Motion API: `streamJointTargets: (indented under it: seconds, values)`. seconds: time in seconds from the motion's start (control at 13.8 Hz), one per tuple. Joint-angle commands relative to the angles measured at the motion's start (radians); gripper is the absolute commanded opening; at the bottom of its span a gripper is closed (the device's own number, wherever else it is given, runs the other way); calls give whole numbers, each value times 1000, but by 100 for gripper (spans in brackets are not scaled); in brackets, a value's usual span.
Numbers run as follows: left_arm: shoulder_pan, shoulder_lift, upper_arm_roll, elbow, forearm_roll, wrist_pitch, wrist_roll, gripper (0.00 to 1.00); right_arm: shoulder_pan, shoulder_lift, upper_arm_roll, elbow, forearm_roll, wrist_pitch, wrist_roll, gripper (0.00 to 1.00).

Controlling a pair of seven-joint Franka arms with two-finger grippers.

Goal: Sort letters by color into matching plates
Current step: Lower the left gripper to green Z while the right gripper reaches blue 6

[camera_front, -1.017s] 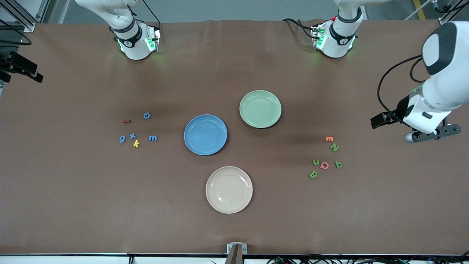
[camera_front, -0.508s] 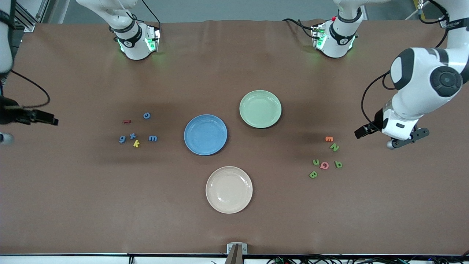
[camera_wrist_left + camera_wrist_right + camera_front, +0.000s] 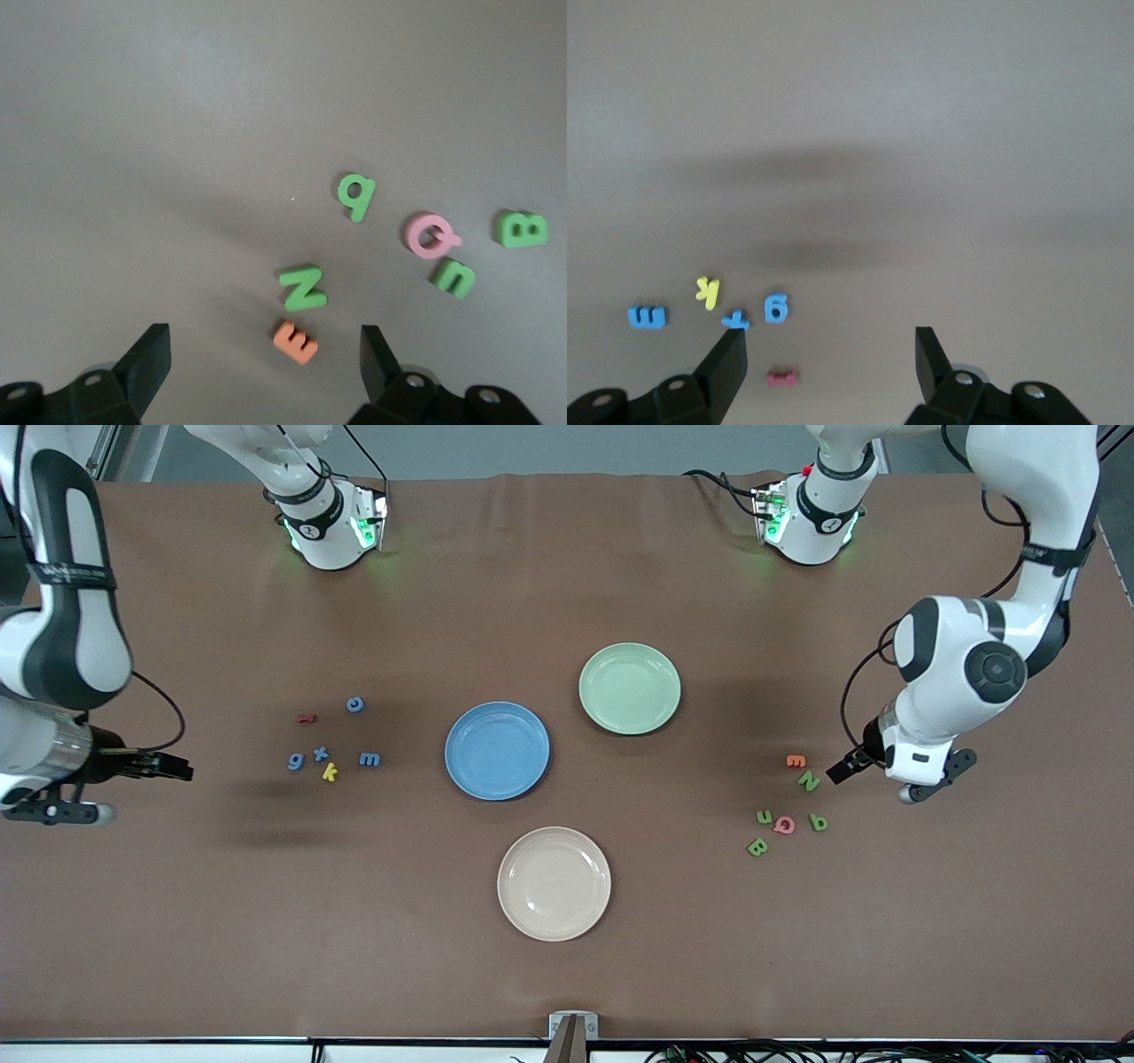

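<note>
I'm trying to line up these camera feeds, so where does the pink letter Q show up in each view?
Front view: the pink letter Q lies toward the left arm's end of the table, among the green letters.
Left wrist view: the same Q lies ahead of the open left gripper.
Right wrist view: not in it.
Shared landmark: the green letter B beside it.

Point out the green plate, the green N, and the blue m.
green plate (image 3: 630, 657): front view, bare inner surface near its rim.
green N (image 3: 303, 288): left wrist view, middle of its diagonal stroke.
blue m (image 3: 369, 759): front view, centre of the letter.
</note>
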State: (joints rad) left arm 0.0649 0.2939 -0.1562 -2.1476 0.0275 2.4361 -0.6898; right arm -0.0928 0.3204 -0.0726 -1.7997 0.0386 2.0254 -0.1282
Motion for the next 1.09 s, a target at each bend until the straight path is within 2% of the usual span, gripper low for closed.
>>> streamJointTargets:
  seconds: [0.0, 0.15, 0.51, 0.65, 1.02]
  values:
    - [0, 68, -5, 9, 11, 47, -71, 90, 28, -14, 2, -130, 17, 152, -4, 77]
    - [-13, 103, -5, 9, 12, 67, -109, 86, 45, 2, 4, -200, 18, 263, -4, 77]
    - [-17, 148, -6, 20, 12, 84, -111, 83, 62, 45, 8, -354, 41, 469, -2, 77]
    - [-17, 162, -6, 28, 12, 96, -112, 82, 70, 54, 10, -372, 98, 480, -2, 77]
    - [-22, 192, -5, 49, 15, 112, -137, 80, 88, 68, 10, -385, 106, 483, 41, 70]
